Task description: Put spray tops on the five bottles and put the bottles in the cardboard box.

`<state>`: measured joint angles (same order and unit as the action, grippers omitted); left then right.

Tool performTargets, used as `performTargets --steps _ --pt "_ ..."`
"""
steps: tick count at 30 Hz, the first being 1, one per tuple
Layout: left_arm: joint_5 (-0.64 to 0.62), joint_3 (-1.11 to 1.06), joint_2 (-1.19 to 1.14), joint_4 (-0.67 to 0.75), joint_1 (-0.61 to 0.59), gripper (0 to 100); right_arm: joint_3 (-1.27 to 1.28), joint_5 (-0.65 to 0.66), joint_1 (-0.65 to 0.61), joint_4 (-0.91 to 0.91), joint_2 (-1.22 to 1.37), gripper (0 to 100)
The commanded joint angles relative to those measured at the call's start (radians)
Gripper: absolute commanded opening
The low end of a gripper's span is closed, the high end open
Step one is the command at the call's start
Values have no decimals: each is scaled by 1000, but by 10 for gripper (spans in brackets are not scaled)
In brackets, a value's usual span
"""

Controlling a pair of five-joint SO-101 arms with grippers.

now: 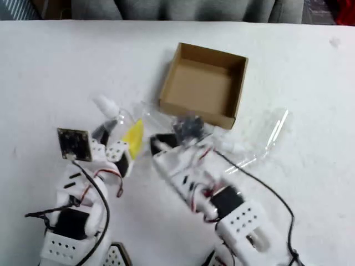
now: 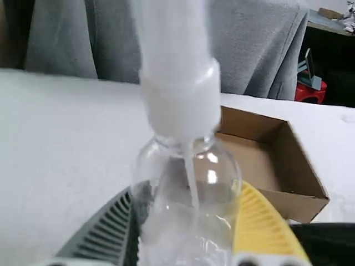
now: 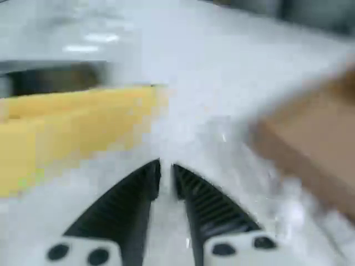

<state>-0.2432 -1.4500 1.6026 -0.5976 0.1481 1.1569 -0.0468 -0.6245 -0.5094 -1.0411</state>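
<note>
High view: we see the cardboard box (image 1: pixel 194 113) at twelve o'clock from the table's middle, open side up. At its seven o'clock the left claw (image 1: pixel 117 132) grips a clear bottle (image 1: pixel 119 121) by the body. The bottle's white spray top (image 1: pixel 104 103) points toward ten o'clock, past the fingertips. The right claw (image 1: pixel 188 128) sits at the box's six o'clock, just beside its front wall.

Left wrist view: the bottle fills the gap between a grey finger (image 2: pixel 111 221) and a yellow finger (image 2: pixel 260 221), both touching its sides. The spray top sits on its neck. The box stands beyond, on the yellow finger's side.

Right wrist view: the right claw's two black fingers (image 3: pixel 122 205) are drawn together, with a thin slit between them. The left claw's yellow finger is near, and the box is a brown blur on the other side.
</note>
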Motion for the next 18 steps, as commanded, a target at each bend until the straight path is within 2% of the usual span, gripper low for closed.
performTargets --steps 1,5,10,18 --pt "5 8 22 60 -31 20 -157 5 125 -159 -1 17" --pt "8 9 22 55 -31 20 -178 87 226 -170 1 18" --pt "8 41 -56 52 -41 20 -184 78 314 -128 42 18" --pt "11 161 -371 81 -111 20 -400 52 452 -130 441 19"
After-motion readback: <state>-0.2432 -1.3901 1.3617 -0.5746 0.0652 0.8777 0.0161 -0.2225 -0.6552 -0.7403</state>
